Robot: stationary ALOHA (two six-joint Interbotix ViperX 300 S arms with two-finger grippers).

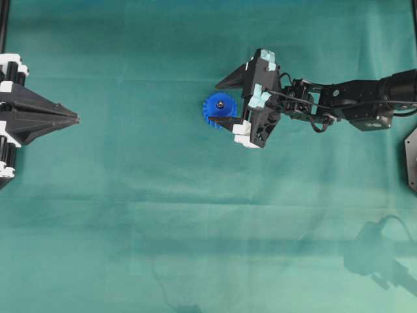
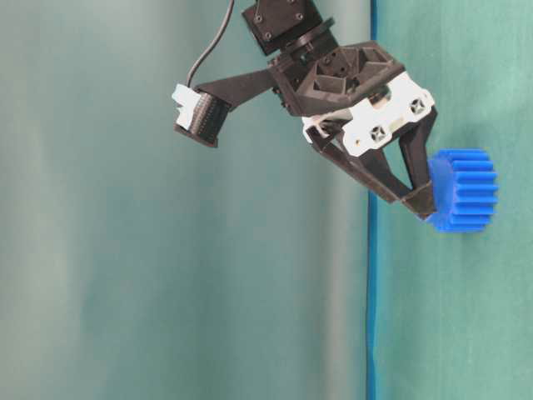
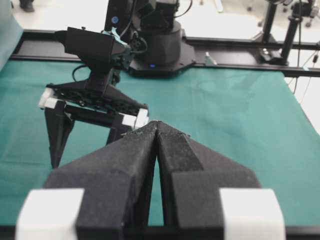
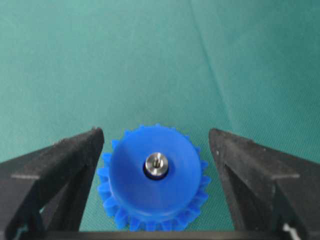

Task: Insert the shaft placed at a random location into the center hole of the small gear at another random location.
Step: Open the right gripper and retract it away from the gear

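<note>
Only right wrist view and overhead view show shaft (image 4: 156, 164) seated in small gear (image 4: 152, 176).

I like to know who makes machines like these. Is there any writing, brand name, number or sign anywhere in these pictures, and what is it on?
None can be read.
Gear: plain blue, no marking.
Shaft: bare metal, no marking.
Right gripper and left gripper: black and white parts, no lettering visible.
Green cloth: unprinted.
Arm base in the left wrist view: a small blue dot, not text.
</note>
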